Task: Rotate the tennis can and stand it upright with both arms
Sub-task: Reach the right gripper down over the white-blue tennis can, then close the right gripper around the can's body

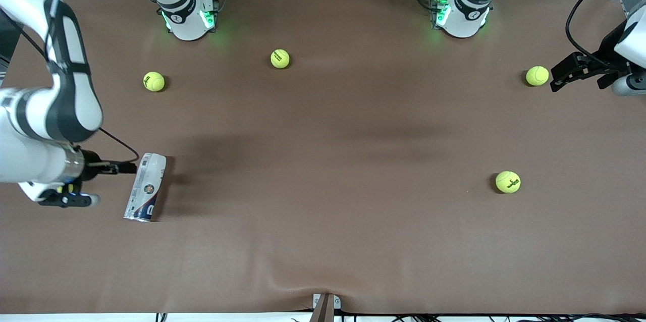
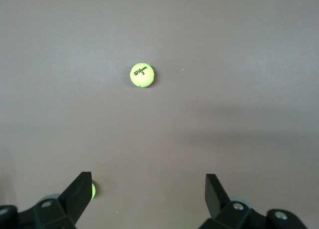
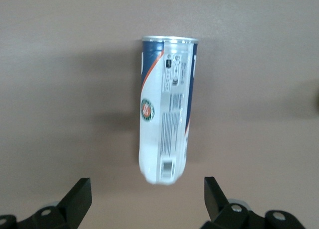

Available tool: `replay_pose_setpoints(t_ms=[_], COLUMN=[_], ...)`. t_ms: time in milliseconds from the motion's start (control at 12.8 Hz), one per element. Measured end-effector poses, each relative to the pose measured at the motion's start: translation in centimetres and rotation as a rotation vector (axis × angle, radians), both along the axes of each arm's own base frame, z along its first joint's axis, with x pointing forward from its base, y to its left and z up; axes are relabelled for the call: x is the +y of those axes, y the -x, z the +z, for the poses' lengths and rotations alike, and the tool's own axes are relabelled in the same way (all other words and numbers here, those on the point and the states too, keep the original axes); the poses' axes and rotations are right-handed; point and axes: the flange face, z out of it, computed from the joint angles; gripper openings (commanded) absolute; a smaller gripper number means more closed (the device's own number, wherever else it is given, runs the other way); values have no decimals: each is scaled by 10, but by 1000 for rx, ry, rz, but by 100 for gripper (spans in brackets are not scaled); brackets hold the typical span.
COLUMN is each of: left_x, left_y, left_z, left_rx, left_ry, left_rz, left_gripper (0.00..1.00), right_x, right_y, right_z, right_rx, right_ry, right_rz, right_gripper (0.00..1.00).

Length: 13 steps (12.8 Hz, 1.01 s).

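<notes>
You are seeing a tennis ball (image 2: 92, 190) half hiding at seven o'clock under the left gripper's fingers (image 2: 79, 191); the tennis can's (image 3: 165, 109) small print is reading too blurred.

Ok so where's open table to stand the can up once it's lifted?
The widest bare stretch is mid-table, between the lying tennis can and the ball toward the left arm's end. The strip nearest the front camera is bare too. It is tighter by the can, where the open right gripper sits, and by the open left gripper beside another ball.

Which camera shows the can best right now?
Right wrist view: the can lies whole ahead of the open right gripper fingers, label readable. Front view shows it small, lying at the right arm's end. Left wrist view misses it.
</notes>
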Motion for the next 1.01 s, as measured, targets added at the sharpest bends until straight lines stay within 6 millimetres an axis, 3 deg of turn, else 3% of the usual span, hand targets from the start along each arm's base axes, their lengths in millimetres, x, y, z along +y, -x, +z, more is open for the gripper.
replay_pose_setpoints(t_ms=[234,390,1014], left_x=[1,2,2], left_y=[0,0,1], left_z=[-1,-1,-2], left_rx=[4,5,13], left_ry=[0,0,-1], left_rz=[2,3,3], left_gripper=[100,100,100], right_x=[-15,-24,-21], right_y=[-7,-7,-9], right_z=[-56,-77,-110], right_rx=[4,11,13], right_ry=[-4,-8,-12], right_rz=[4,7,13], right_gripper=[100,100,100])
